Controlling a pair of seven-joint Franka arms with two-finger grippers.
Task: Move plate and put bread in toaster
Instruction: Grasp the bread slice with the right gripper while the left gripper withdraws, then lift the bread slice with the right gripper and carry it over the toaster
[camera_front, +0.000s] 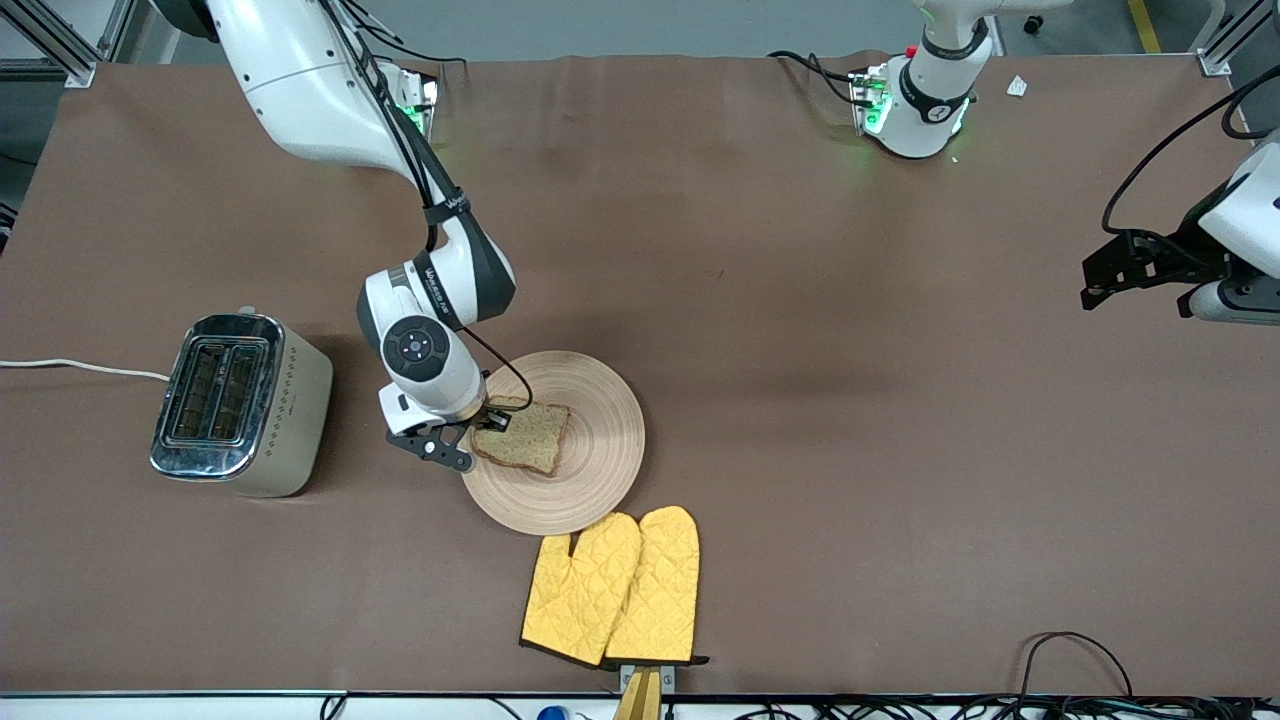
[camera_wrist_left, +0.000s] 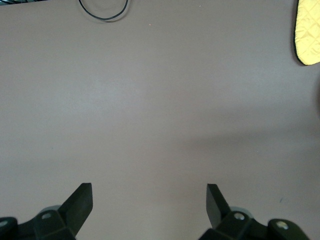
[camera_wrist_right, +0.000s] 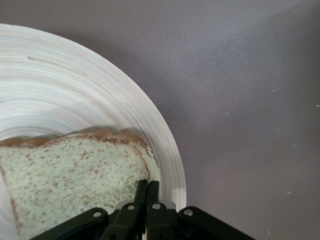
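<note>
**Right gripper pinched the bread on the plate**

The brown tabletop (camera_front: 800, 400) was the biggest thing, and it carried all the rest. The right arm bent down from its base over the plate, with its wrist tipped toward the toaster. The left arm waited up high over the left arm's end of the tabletop. The left gripper (camera_wrist_left: 149, 202) had its jaws spread wide, with bare tabletop between them.

The plate (camera_front: 600, 440) was round, flat and pale wood, with rings going round and round. It lay near the middle of the tabletop. The toaster (camera_front: 240, 405) stood toward the right arm's end, well apart from the plate. It had a shiny top with two slots, cream sides with dots, and a white cord (camera_front: 80, 368).

Two yellow oven mitts (camera_front: 615, 590) lay side by side, nearer to the front camera than the plate, with their tips just touching its rim.

The bread (camera_front: 525, 438) was a brown, speckled slice with a darker crust. It sat on the plate, on the side toward the toaster. The right gripper (camera_front: 490, 420) had its jaws pressed together on the edge of the bread.
</note>
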